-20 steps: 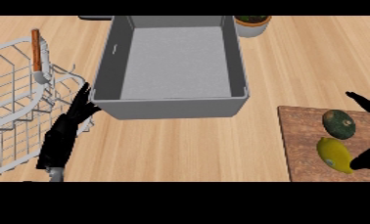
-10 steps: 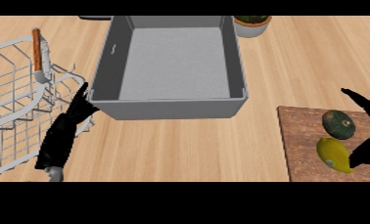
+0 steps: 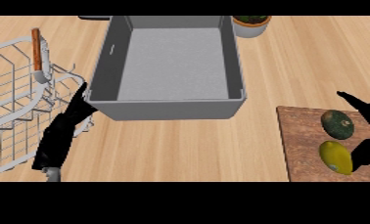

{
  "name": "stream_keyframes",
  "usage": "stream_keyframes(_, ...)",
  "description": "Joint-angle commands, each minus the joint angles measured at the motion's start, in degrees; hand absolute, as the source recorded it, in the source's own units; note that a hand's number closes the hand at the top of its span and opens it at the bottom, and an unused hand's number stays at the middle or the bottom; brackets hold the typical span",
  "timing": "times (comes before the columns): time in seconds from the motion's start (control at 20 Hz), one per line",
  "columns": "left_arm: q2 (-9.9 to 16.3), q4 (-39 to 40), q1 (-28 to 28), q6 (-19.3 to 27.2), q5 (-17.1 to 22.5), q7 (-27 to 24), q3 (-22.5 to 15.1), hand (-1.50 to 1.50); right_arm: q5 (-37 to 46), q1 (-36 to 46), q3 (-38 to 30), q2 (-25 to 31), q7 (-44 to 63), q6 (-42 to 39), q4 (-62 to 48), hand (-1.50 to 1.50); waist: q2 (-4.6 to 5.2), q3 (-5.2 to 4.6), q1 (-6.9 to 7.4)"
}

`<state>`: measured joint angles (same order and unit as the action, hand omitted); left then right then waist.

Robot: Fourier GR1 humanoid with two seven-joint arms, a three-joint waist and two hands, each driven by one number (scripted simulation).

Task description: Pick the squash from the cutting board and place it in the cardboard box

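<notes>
Wooden counter [image 3: 303, 61], unlabelled grey box [image 3: 170, 108], right hand [image 3: 356, 101] spread beside squash [image 3: 336, 123] on cutting board [image 3: 303, 145].

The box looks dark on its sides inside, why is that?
In the head view, the grey box has a pale floor, while its tall inner walls are shaded darker.

Box [image 3: 170, 66] at centre; wire rack [image 3: 22, 96] to its left, potted plant [image 3: 251, 25] behind its right corner. Cutting board [image 3: 307, 145] at front right, bearing squash [image 3: 336, 123] behind mango [image 3: 336, 157].
</notes>
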<state>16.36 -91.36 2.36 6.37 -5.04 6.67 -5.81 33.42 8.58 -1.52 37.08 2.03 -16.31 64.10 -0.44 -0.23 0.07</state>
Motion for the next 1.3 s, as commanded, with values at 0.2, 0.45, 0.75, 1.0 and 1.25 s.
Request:
stream_keyframes(0.2, -0.1, 2.1, -2.6, -0.5, -0.3, -0.1, 4.2, 0.00, 3.8, -0.1, -0.5, -3.5, -3.5, 4.8, -2.3, 1.50, 0.48, 0.24, 0.06)
stream_keyframes(0.45, -2.5, -0.4, -0.2, 2.3, -2.9, 0.7, 2.1, 0.00, 9.1, 1.8, -0.9, -4.0, -2.1, 13.5, -1.7, 1.50, 0.42, 0.24, 0.10)
stream_keyframes(0.75, -2.5, 0.0, -4.3, -1.8, -2.1, -1.2, -1.2, 0.00, 14.7, 20.7, 10.8, -2.7, -15.4, 6.3, -2.9, 1.50, 2.73, 0.38, 10.14)
stream_keyframes(1.0, -3.3, 1.5, -6.6, -2.5, -2.5, -1.1, -2.6, 0.00, 16.6, 29.9, 14.4, -5.2, -25.7, 7.5, -9.5, 1.50, 3.68, 0.59, 11.10)
stream_keyframes(1.25, -3.1, 1.9, -8.3, -1.0, -3.1, -0.1, -1.0, 0.00, 17.0, 40.5, 12.7, -4.9, -33.0, 9.0, -18.7, 1.50, 3.30, 0.50, 9.43)
